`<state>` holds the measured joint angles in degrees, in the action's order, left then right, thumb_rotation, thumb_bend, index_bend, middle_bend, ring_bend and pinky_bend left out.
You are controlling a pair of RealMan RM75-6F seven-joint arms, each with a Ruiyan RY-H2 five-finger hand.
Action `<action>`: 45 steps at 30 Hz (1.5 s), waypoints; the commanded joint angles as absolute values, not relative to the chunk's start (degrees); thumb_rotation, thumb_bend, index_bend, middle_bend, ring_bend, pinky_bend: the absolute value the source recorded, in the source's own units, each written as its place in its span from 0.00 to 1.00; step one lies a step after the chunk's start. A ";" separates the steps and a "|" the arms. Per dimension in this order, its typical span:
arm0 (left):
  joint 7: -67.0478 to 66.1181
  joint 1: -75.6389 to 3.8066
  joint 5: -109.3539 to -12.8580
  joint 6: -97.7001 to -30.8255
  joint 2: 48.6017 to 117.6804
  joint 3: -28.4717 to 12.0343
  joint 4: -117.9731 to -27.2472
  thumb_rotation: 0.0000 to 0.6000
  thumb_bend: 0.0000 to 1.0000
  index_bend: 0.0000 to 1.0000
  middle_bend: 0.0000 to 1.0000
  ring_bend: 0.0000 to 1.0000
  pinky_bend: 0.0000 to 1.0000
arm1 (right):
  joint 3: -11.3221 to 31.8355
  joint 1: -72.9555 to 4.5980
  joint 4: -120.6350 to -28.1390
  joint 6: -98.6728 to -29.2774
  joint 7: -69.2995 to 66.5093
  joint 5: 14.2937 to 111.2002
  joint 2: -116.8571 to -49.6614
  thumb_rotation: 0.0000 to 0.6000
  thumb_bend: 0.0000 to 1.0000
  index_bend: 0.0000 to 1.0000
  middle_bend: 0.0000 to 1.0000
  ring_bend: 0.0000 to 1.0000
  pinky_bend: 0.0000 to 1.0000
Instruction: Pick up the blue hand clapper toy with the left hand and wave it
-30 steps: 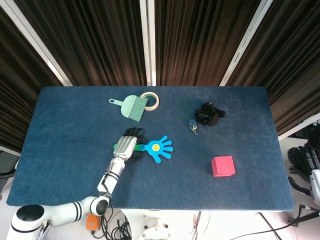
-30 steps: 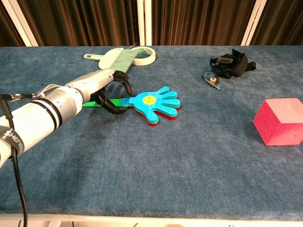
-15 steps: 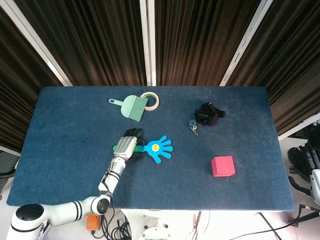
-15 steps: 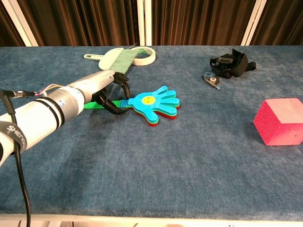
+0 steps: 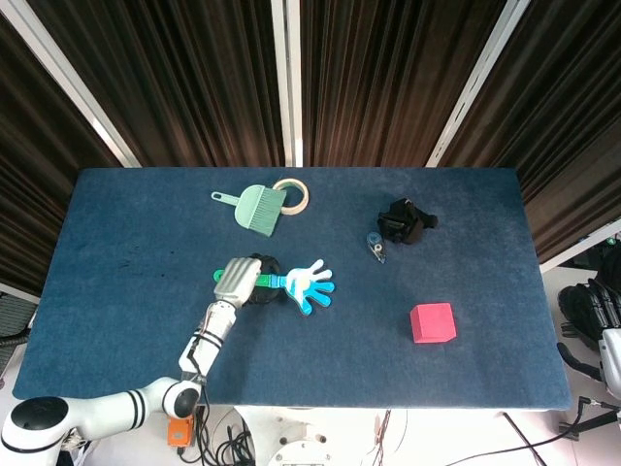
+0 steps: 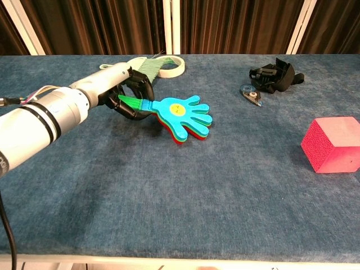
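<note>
Dark pleated curtains hung behind a table covered in deep blue felt (image 5: 126, 320). Left of its middle, the robot's left hand (image 5: 234, 282), silver-backed with black fingers (image 6: 136, 110), was wrapped around the green handle of the blue plastic hand clapper toy (image 6: 183, 117). The toy's long axis ran nearly level across the table, handle to the left, the splayed blue palm (with red layers showing beneath) pointing right. In the chest view the toy seemed raised just off the felt, though I could not be sure. The right hand was partly in sight at the right edge of the head view. Further back lay a mint-green dustpan brush (image 5: 255, 207) touching a roll of pale tape (image 5: 294, 194); to the right sat a black strapped gadget (image 5: 406, 220), a small blue clip-like item (image 5: 375, 246), and a pink foam cube (image 5: 432, 322).
</note>
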<state>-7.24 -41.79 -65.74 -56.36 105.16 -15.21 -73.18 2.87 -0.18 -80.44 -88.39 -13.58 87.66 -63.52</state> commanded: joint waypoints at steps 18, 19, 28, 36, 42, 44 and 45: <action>-14.70 -43.93 -61.95 -50.18 101.19 -12.58 -73.95 1.00 0.44 0.39 0.85 0.85 0.95 | 2.97 -0.39 -80.02 -88.64 -14.49 88.02 -63.42 1.00 0.17 0.00 0.00 0.00 0.00; -14.52 -44.02 -61.74 -49.74 100.84 -12.54 -74.15 1.00 0.42 0.36 0.86 0.86 0.95 | 2.98 -0.40 -80.05 -88.64 -14.46 88.02 -63.39 1.00 0.17 0.00 0.00 0.00 0.00; -10.91 -44.12 -61.75 -48.08 99.38 -12.51 -74.96 1.00 0.31 0.23 0.95 0.92 0.98 | 2.97 -0.53 -80.43 -88.50 -14.01 88.02 -63.20 1.00 0.17 0.00 0.00 0.00 0.00; -9.27 -43.94 -61.09 -49.10 99.91 -13.07 -75.00 1.00 0.31 0.44 1.00 0.95 1.00 | 2.83 -0.43 -80.10 -88.17 -14.25 87.69 -63.28 1.00 0.17 0.00 0.00 0.00 0.00; -11.26 -44.16 -61.31 -50.64 100.57 -12.62 -74.07 1.00 0.31 0.78 1.00 1.00 1.00 | 2.79 -0.33 -80.12 -88.21 -14.28 87.63 -63.29 1.00 0.17 0.00 0.00 0.00 0.00; -11.21 -44.08 -61.85 -51.24 100.80 -12.47 -73.67 1.00 0.31 0.87 1.00 1.00 1.00 | 2.74 -0.28 -80.16 -88.18 -14.26 87.58 -63.22 1.00 0.17 0.00 0.00 0.00 0.00; -10.80 -43.98 -62.43 -51.68 101.01 -12.38 -73.30 1.00 0.30 0.93 1.00 1.00 1.00 | 2.68 -0.21 -80.14 -88.17 -14.29 87.55 -63.16 1.00 0.17 0.00 0.00 0.00 0.00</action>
